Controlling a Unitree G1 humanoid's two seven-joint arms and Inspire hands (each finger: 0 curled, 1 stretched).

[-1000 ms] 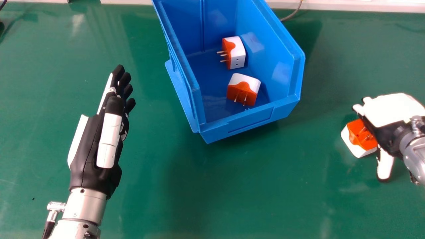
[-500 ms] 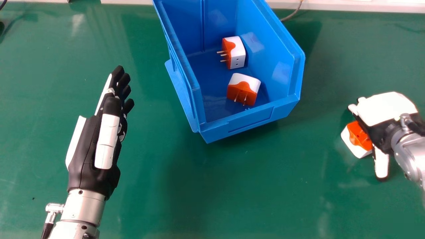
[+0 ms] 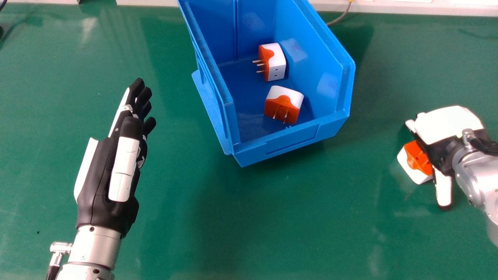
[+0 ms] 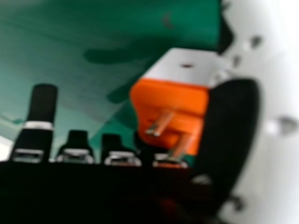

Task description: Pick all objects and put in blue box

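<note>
My right hand (image 3: pixel 437 146) is low over the table at the right, beside an orange and white plug adapter (image 3: pixel 414 165) that it partly covers. In the right hand view the adapter (image 4: pixel 170 100), prongs showing, lies between the thumb and the fingers of my right hand (image 4: pixel 229 126), whose fingers look relaxed, not curled round it. The blue box (image 3: pixel 288 144) stands at the middle top, holding two more adapters, one farther back (image 3: pixel 276 62) and one nearer (image 3: pixel 284 105). On the left, my left hand (image 3: pixel 105 167) hangs over the table with straight fingers.
The green table (image 3: pixel 253 225) spreads around the box and both hands. A cable (image 3: pixel 342 16) runs behind the box's right side, and a pale ledge (image 3: pixel 408 7) lines the table's far edge.
My right hand has shifted leftward over the adapter, covering more of it. The left hand has drifted slightly down and left. The adapters in the box stay where they were.
</note>
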